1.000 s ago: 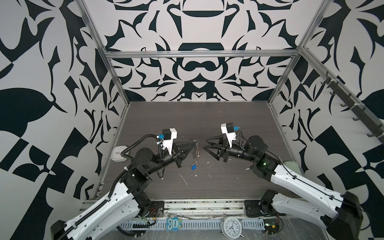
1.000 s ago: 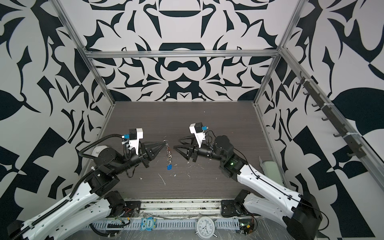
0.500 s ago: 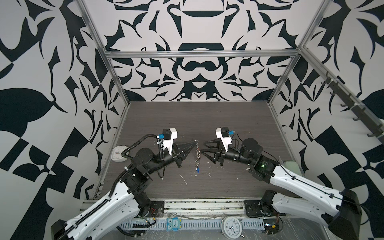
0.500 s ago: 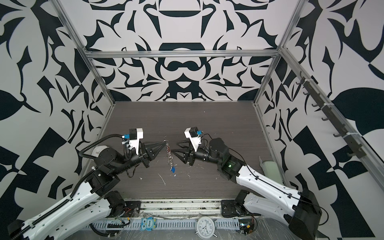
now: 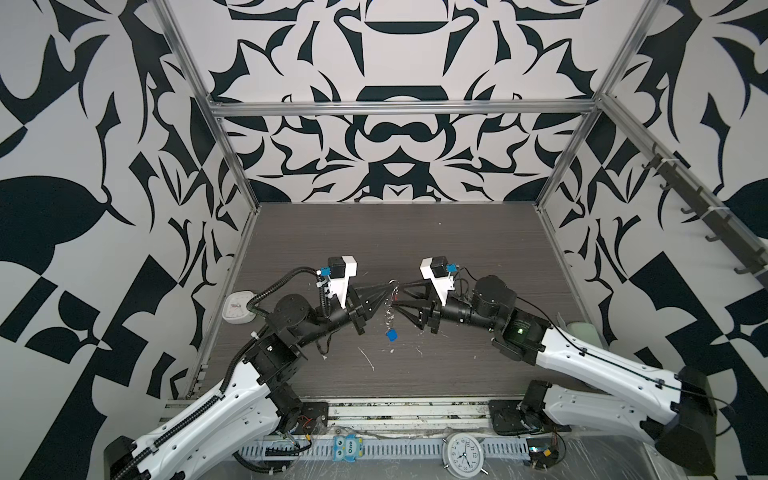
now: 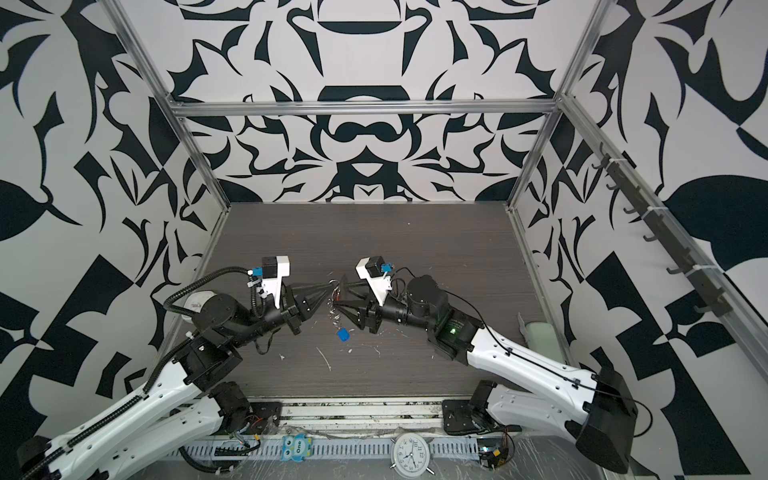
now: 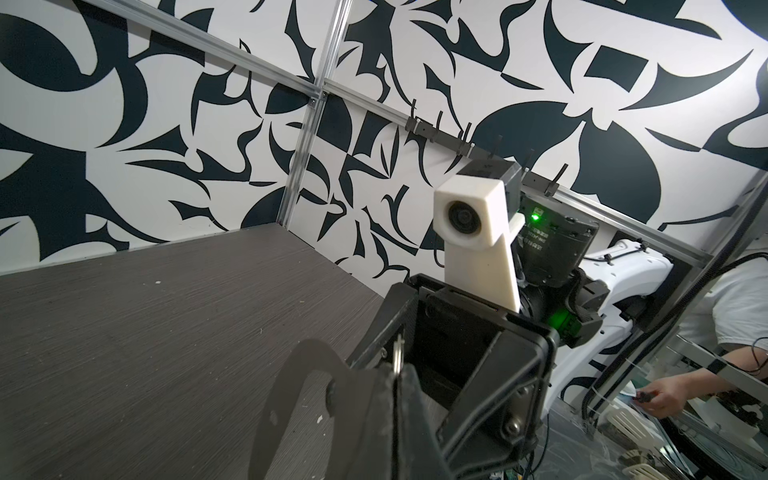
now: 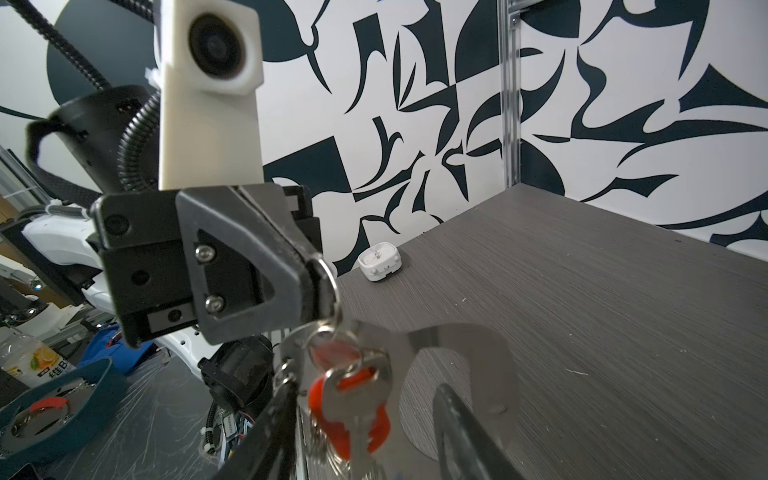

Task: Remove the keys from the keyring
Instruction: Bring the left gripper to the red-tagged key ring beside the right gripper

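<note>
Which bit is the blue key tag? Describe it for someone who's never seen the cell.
On the dark wood-grain table, find the left gripper, jaws shut, near the middle. A small metal bundle hangs from it; the blue tag dangles at the bundle's free end, well below the red-tagged key, and is the bundle's only blue piece.

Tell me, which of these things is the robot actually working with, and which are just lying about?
In use: left gripper, right gripper, keyring, red-tagged key, blue-tagged key.

Lying about: white clock, alarm clock, owl figure, white scraps.
</note>
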`<state>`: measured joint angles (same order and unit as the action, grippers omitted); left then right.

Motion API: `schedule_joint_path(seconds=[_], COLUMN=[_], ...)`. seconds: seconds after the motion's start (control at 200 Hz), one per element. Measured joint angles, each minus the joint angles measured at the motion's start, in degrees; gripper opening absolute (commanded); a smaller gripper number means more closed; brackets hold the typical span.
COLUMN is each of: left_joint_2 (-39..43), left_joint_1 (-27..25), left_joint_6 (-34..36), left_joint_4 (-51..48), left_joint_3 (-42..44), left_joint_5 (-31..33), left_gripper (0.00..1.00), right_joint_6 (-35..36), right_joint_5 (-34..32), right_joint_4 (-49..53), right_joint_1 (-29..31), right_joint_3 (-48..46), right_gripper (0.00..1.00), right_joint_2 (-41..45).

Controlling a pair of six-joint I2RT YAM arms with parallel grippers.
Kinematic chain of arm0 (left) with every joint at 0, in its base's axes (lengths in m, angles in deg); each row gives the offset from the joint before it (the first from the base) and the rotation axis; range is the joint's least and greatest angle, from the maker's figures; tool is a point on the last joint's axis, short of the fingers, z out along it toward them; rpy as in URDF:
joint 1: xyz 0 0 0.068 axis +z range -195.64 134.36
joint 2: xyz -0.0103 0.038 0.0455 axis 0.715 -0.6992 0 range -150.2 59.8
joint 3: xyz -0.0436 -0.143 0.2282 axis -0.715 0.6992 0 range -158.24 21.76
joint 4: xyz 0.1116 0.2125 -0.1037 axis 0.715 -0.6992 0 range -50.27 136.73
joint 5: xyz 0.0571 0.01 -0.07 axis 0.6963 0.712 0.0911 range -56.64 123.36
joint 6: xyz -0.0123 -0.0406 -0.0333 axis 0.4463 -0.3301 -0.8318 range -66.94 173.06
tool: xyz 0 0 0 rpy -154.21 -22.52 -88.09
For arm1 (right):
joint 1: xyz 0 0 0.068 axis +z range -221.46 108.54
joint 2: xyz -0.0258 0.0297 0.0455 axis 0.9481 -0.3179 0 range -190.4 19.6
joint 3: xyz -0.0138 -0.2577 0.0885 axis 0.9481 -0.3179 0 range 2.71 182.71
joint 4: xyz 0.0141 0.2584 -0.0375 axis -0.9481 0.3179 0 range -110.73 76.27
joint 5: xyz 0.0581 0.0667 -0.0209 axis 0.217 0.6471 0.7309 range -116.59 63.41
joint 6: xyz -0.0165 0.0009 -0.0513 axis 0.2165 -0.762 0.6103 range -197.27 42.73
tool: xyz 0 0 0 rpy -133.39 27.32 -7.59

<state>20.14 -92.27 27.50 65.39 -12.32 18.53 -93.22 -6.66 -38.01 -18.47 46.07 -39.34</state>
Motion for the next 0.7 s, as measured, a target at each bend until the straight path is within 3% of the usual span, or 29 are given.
schedule_joint_path(seconds=[0.52,0.7], left_joint_2=[-0.2,-0.1], left_joint_1=[0.0,0.0], left_joint_6=[0.0,0.2], left_joint_4=[-0.3,-0.7], left_joint_3=[0.0,0.0], left_joint_5=[-1.5,-1.9], left_gripper=[0.0,0.0], right_joint_6=[3.1,4.2], right_joint_5=[-3.3,-3.9], right_joint_4=[2.9,5.1], right_joint_1=[0.2,0.4], right_joint_3=[0.0,0.4], right_gripper=[0.0,0.0], right_joint_2=[1.9,3.0])
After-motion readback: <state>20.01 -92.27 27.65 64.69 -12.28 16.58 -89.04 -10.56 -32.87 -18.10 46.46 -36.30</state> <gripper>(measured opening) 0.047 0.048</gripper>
